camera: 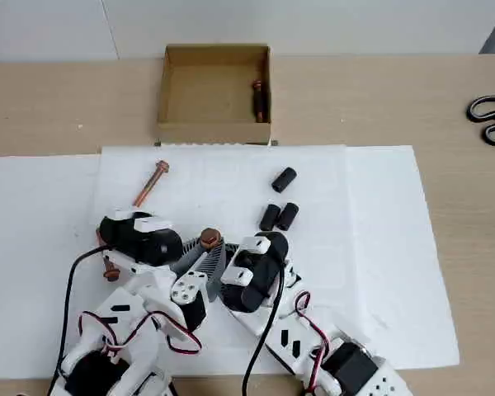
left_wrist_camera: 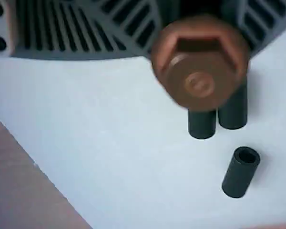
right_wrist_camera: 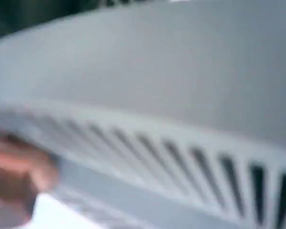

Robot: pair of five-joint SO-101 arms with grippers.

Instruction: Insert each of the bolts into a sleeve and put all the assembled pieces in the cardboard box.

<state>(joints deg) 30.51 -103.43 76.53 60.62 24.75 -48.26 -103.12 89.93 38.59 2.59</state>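
Note:
My left gripper (camera: 206, 256) is shut on a copper bolt (camera: 210, 239), whose hexagonal head (left_wrist_camera: 200, 71) stands up close in the left wrist view. My right gripper (camera: 229, 274) sits close against it from the right; a grey ribbed part (right_wrist_camera: 157, 157) and a bit of copper (right_wrist_camera: 14, 181) are close up in the right wrist view. Three black sleeves lie on the white paper: a pair (camera: 279, 216) (left_wrist_camera: 202, 123) and a single one (camera: 284, 178) (left_wrist_camera: 241, 171). A loose bolt (camera: 150, 183) lies at the left. The cardboard box (camera: 172, 91) holds one assembled piece (camera: 259, 99).
Another bolt (camera: 110, 268) lies partly hidden beside the left arm's wrist. Scissors (camera: 491, 115) rest at the table's far right edge. The white paper (camera: 379, 247) covers the middle of the wooden table (camera: 66, 99).

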